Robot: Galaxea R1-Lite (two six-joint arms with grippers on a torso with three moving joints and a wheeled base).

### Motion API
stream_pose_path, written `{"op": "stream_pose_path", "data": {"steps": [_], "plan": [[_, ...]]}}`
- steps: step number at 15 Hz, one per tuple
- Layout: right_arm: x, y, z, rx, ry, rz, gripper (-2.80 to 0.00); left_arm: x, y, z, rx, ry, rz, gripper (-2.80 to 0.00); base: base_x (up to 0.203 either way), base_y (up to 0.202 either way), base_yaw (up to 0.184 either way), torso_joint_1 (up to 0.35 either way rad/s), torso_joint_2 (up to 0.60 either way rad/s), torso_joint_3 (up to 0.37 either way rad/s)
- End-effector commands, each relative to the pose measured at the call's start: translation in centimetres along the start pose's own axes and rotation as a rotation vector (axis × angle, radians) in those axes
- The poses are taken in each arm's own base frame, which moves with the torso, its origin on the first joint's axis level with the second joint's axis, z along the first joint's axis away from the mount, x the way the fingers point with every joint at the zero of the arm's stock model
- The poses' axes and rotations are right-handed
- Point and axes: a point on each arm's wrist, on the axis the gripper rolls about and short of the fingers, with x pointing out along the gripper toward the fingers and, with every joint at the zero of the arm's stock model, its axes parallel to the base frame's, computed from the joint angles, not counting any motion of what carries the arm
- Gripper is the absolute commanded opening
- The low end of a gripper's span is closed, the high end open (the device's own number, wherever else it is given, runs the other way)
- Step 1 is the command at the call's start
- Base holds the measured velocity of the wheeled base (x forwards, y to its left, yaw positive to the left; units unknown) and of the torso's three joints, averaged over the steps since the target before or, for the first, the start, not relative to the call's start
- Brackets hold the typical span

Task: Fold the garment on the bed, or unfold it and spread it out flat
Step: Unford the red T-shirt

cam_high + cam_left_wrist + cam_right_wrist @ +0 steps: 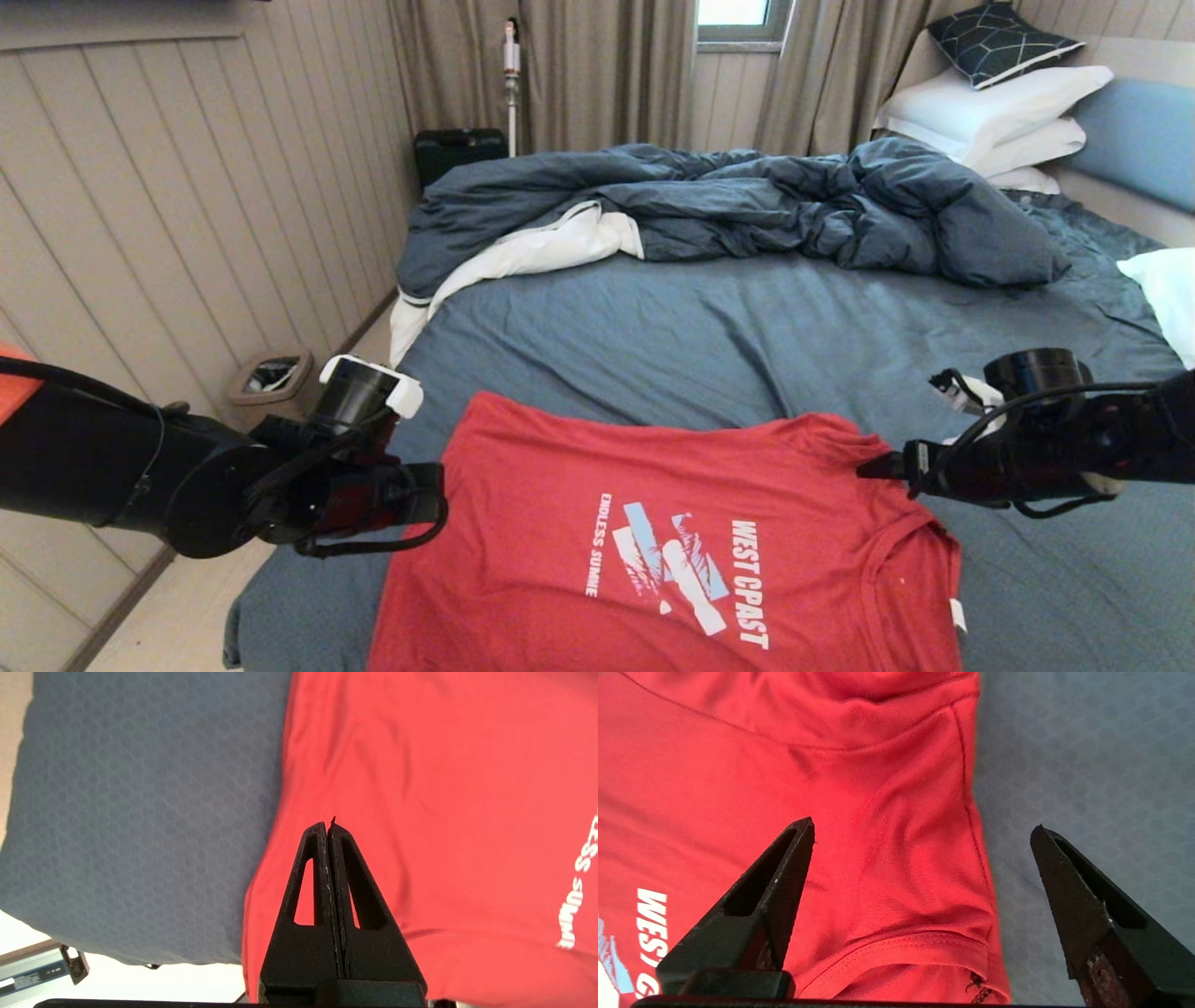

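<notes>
Red short-sleeved T-shirt (653, 532) spread print-up on near part of slate-blue bed (709, 336). Left gripper (329, 828) over shirt's left edge, fingers pressed together, gripping nothing. Right gripper (922, 830) over right edge, fingers wide apart, empty.

White "WEST COAST" and "ENDLESS SUMME" on the red T-shirt (579, 523) chest.

A small waste bin (272, 375) is sitting on the floor against the panelled wall (187, 215). A dark case (459, 151) is standing in the far corner beside a stick vacuum (511, 79), which is leaning upright before the beige curtains (597, 70). A window (740, 21) is showing between the curtains.
</notes>
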Motion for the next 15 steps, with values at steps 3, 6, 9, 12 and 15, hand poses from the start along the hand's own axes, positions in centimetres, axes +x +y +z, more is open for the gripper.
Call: {"op": "stream_pose_path", "data": {"steps": [3, 6, 9, 12, 15], "plan": [[0.8, 0.3, -0.1, -0.014, 0.017, -0.009, 0.00, -0.2, 0.1, -0.2, -0.015, 0.000, 0.004, -2.80, 0.000, 0.000, 0.000, 0.000, 0.00, 0.000], [1.5, 0.9, -0.1, -0.029, 0.032, -0.029, 0.00, 0.0, 0.2, -0.4, -0.020, 0.010, 0.009, -2.80, 0.000, 0.000, 0.000, 0.000, 0.00, 0.000], [2.0, 1.6, 0.4, -0.045, 0.032, -0.036, 0.00, 0.2, 0.2, -0.5, -0.018, 0.017, 0.013, -2.80, 0.000, 0.000, 0.000, 0.000, 0.00, 0.000], [2.2, 1.9, 0.6, -0.060, 0.028, -0.073, -2.80, 0.1, 0.2, -0.6, -0.019, 0.016, 0.011, -2.80, 0.000, 0.000, 0.000, 0.000, 0.00, 0.000], [2.7, 2.1, 0.5, -0.065, 0.037, -0.071, -2.80, 0.1, 0.3, -0.7, -0.019, 0.019, 0.012, -2.80, 0.000, 0.000, 0.000, 0.000, 0.00, 0.000]]}}
